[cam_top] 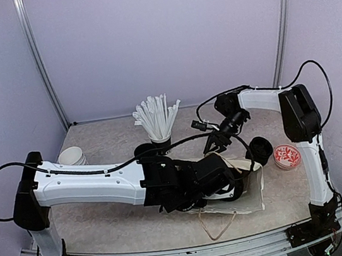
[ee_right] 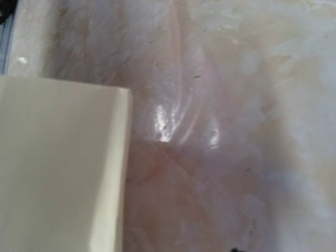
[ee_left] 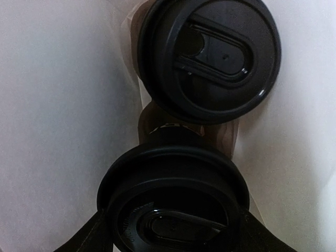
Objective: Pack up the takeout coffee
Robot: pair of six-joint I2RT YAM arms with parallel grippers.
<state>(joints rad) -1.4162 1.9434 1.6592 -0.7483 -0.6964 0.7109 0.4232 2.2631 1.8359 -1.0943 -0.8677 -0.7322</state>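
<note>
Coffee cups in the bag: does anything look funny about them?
Yes. The white bag lies flat on the table, so the near cup and the far cup seem to lie on their sides, lids facing the bag's opening. Coffee usually stands upright. No spill shows.

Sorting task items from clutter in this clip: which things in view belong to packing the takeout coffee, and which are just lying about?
Belong to the job:
- near lidded cup
- far lidded cup
- cream bag around both

Just lying about:
- cup of white straws
- stack of white bowls
- red-patterned dish
- black vessel beside it, kind unclear
</note>
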